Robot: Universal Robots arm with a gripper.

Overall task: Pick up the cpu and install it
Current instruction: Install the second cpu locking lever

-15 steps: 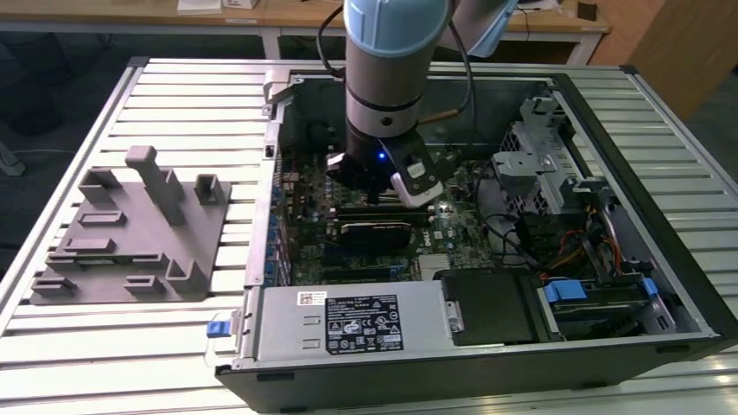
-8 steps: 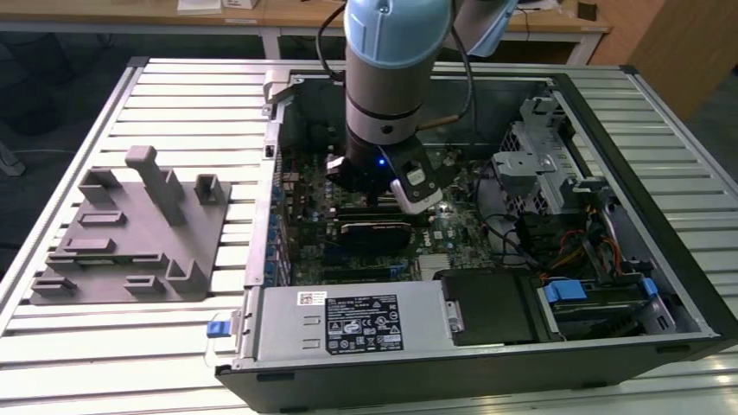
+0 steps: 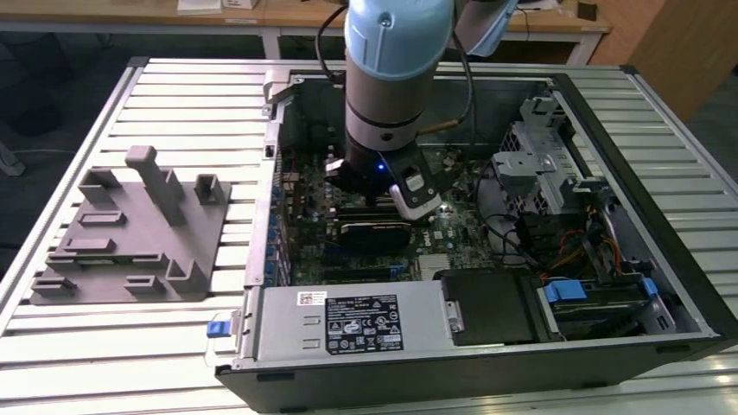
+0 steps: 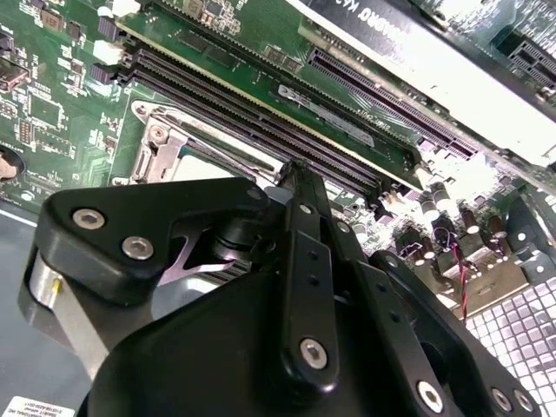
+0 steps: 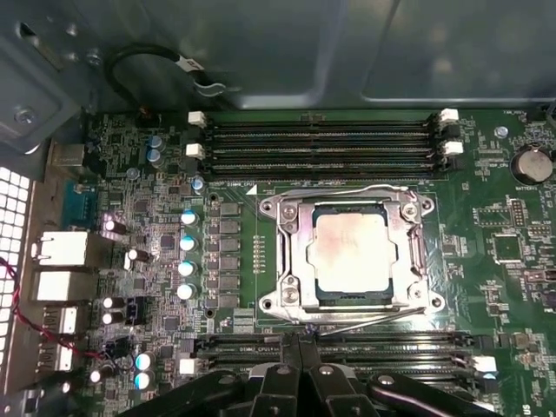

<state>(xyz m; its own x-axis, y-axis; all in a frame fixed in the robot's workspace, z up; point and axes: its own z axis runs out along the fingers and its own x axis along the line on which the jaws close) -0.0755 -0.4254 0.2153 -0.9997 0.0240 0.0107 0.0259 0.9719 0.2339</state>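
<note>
The small flat square cpu (image 5: 351,252) with its pale silvery top lies seated inside the dark square socket frame with a metal rim (image 5: 287,252) on the green motherboard (image 5: 504,287), level and centred in the first wrist view; in the second wrist view only a corner of the frame (image 4: 161,148) shows past the tool. The black gripper (image 5: 300,340) hangs just beside the socket's edge, over the nearer memory slots, its jaws drawn together to a narrow tip with nothing between them and not touching the chip. Two banks of long black memory slots flank the socket, one bank (image 5: 321,139) on the far side and one (image 5: 408,347) under the tool; the nearer bank is partly covered by the linkage. In the exterior view the blue-and-grey arm (image 3: 392,69) reaches down into the open black computer case (image 3: 645,259), hiding the socket. One grey plastic tray with upright posts (image 3: 127,233) sits on the slatted counter (image 3: 92,346) at the exterior view's left.
</note>
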